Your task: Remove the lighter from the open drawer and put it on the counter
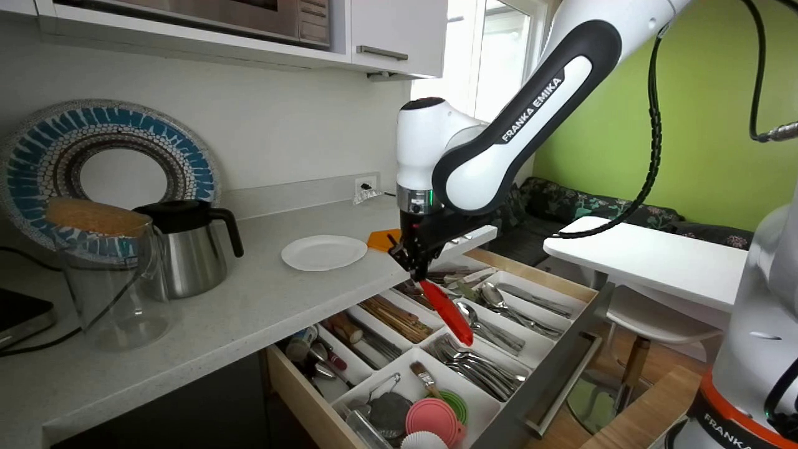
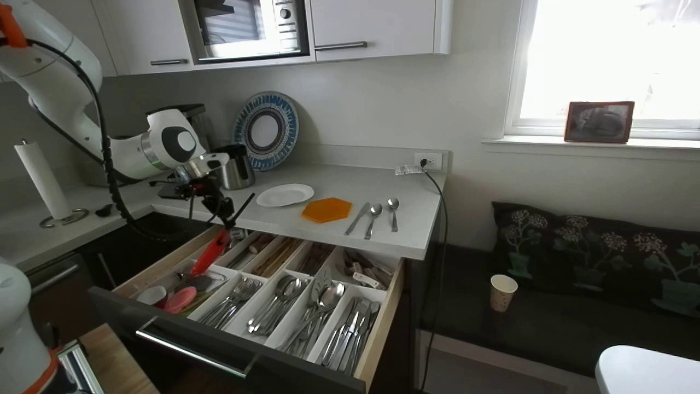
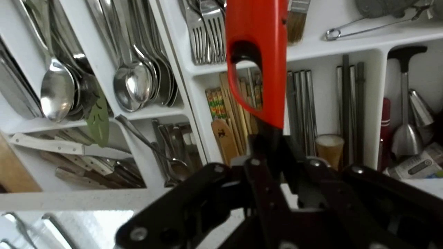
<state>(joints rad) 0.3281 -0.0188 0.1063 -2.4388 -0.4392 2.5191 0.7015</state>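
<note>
The long red lighter (image 1: 446, 313) hangs tilted from my gripper (image 1: 416, 273), red handle downward. It also shows in an exterior view (image 2: 211, 253) and in the wrist view (image 3: 273, 52), where the trigger opening is visible. My gripper (image 2: 227, 220) is shut on the lighter's dark end, as the wrist view shows between the fingertips (image 3: 268, 143). A thin black rod sticks out past the jaws; I cannot tell whether it is the nozzle. The lighter is above the open drawer (image 1: 305, 405), apart from its contents. The pale counter (image 1: 262, 312) lies behind the drawer.
The drawer's white compartments hold cutlery (image 2: 328, 306), chopsticks and small tools. On the counter are a white plate (image 1: 324, 252), an orange hexagonal mat (image 2: 327, 210), spoons (image 2: 393, 213) and a knife (image 2: 357, 219). A steel jug (image 1: 196, 255) and a glass jar (image 1: 124, 305) stand further along.
</note>
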